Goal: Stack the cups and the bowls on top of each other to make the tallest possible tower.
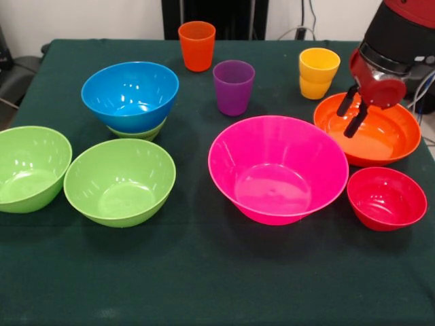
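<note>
Fingers [353, 113] hang open over our orange bowl [380, 139], we think to grab its rim, while the blue bowl [129, 94] sits stacked on a green bowl [139, 131] across the counter [204, 285].

Bowls [278, 170]: seven, namely three green, one blue, pink, orange, red
Cups [233, 87]: three visible, namely orange, purple, yellow

Glossy plastic bowls [277, 170] and cups [233, 87] sit on matt green cloth [204, 272].

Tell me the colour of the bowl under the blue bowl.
Lime green bowl, front view.
</note>
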`<state>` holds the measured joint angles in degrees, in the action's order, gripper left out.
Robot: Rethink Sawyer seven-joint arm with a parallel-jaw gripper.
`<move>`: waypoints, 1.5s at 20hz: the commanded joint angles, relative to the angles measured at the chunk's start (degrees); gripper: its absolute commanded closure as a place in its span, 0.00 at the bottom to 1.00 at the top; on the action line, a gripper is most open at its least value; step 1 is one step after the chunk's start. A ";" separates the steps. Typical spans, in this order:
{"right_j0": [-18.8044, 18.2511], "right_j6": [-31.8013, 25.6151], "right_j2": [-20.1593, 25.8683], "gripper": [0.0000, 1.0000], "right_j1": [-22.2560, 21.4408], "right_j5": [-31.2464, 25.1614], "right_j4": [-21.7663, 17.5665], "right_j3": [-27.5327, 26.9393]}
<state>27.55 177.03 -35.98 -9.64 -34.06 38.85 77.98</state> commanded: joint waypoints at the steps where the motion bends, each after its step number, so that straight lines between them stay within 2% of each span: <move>1: -3.10 15.88 4.50 0.00 5.16 -8.08 2.04 -3.08; 4: -3.30 17.18 5.07 0.00 5.56 -8.74 2.55 -3.46; 8: -3.42 16.04 6.74 0.00 5.12 -8.07 2.95 -2.88; 14: -1.81 17.92 6.35 0.00 5.18 -8.16 3.95 -3.48; 26: -2.08 19.61 5.39 0.00 5.92 -11.98 4.46 -8.51; 30: -2.76 19.77 5.17 0.00 7.74 -11.77 4.99 -10.10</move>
<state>25.52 179.94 -36.06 -4.81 -39.61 42.41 73.12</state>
